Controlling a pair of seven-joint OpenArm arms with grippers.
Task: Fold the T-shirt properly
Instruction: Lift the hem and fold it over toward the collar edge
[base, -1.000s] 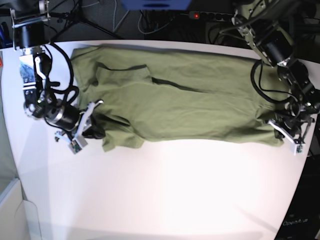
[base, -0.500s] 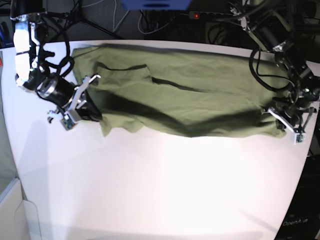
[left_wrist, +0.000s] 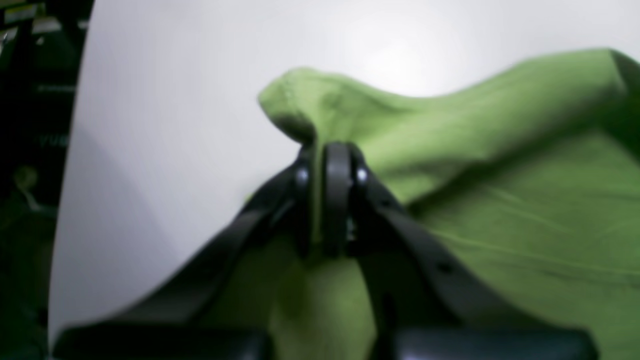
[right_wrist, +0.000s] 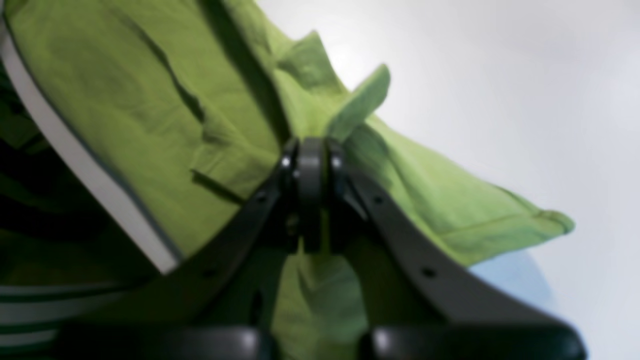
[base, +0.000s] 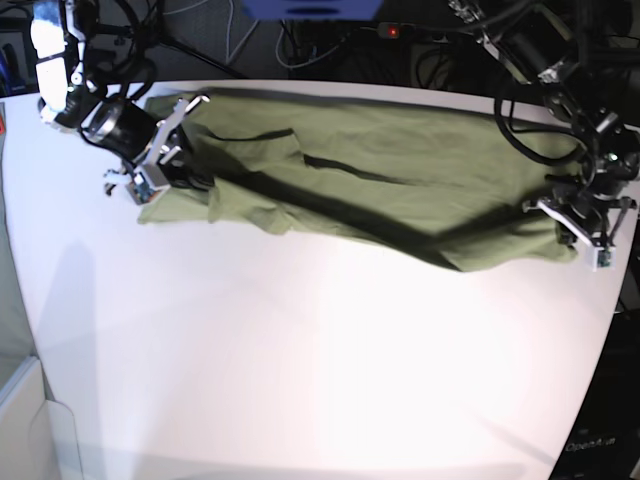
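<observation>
The soft T-shirt (base: 370, 190) lies along the tabletop's (base: 300, 370) far edge. The left gripper (base: 585, 225) and right gripper (base: 160, 160) each pinch an end. It looks floppy, so corners are best.

Only one text can be read. In the base view, at the lower right corner of the frame, a dark panel (base: 600, 440) beside the white worktop (base: 320, 360) carries pale letters that look like "OpenArm"; they are small and the end of the word is just short of the frame edge. In the left wrist view, faint marks stand on dark equipment at the left edge, but they are too blurred to read.
</observation>
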